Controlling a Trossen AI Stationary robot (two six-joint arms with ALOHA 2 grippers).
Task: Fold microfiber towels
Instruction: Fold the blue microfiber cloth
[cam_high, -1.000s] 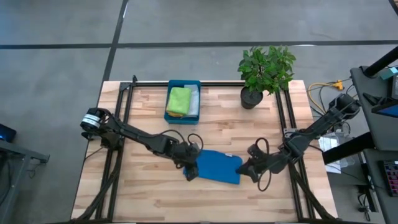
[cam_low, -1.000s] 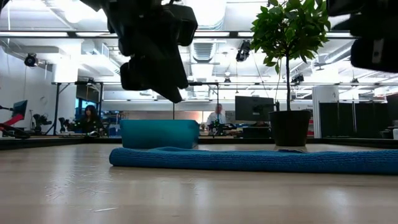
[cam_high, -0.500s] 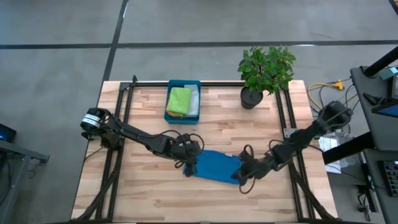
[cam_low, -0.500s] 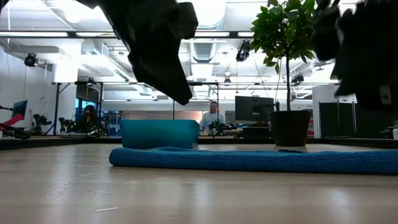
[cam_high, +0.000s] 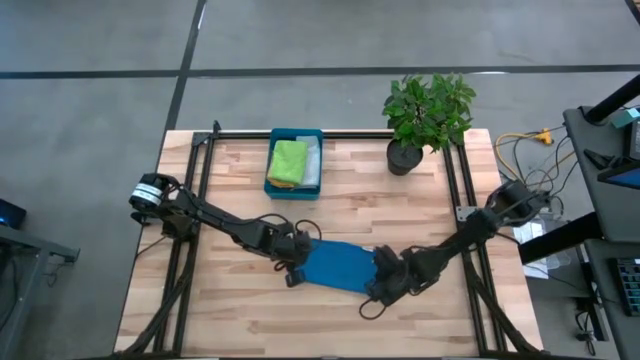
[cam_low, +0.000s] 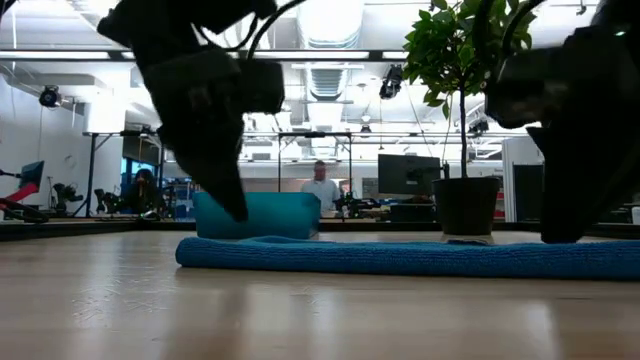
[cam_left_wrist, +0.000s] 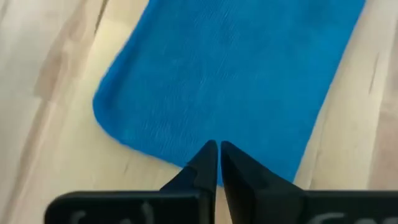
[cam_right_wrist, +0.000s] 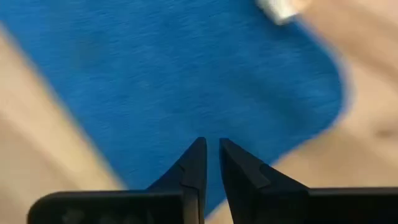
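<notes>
Two grippers are working at the near part of the table (cam_high: 240, 300), one at each short end of the blue towel (cam_high: 336, 266), which is lying flat on the wood near the middle. The left gripper (cam_high: 296, 270) is sitting at the towel's left edge, and in its wrist view its fingers (cam_left_wrist: 205, 163) are pressed together with their tips at the cloth's border; whether any cloth is pinched between them I cannot tell. The right gripper (cam_high: 380, 285) is sitting at the towel's right edge, and its fingers (cam_right_wrist: 194, 163) are standing nearly together with a thin gap, the tips over the blue cloth; a grip on the cloth is not clear there either. Farther back, near the far edge of the table, the teal tray (cam_high: 295, 190) is holding the lime green towel (cam_high: 288, 161), folded, with a grey towel (cam_high: 313, 164) showing just beside it. To the right of the tray, a potted plant (cam_high: 425, 118) is standing. Beyond the table, in the low view, a person (cam_low: 322, 188) is sitting in the room.
</notes>
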